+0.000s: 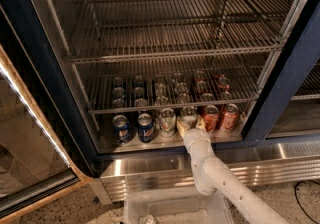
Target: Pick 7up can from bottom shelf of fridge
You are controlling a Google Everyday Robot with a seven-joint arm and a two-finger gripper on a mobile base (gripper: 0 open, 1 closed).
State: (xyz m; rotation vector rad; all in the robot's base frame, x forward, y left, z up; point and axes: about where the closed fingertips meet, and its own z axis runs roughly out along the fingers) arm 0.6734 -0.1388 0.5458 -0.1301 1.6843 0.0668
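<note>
The fridge (286, 79) stands open with its dark blue frame. On the bottom shelf (131, 145) cans stand in rows: two blue cans (121, 128) at the left, two pale 7up cans in the middle, orange-red cans (229, 116) at the right. One 7up can (167, 120) stands free. My gripper (190, 125) on its white arm reaches in from below and sits at the front of the other 7up can (189, 114), right against its lower part. More cans stand behind in each row.
Grey wire racks (175, 50) hang above the cans, the lowest one close over their tops. The glass door (30, 138) is swung open at the left. A clear plastic bin (170, 209) sits on the floor below the arm. A black cable (306, 192) lies at the right.
</note>
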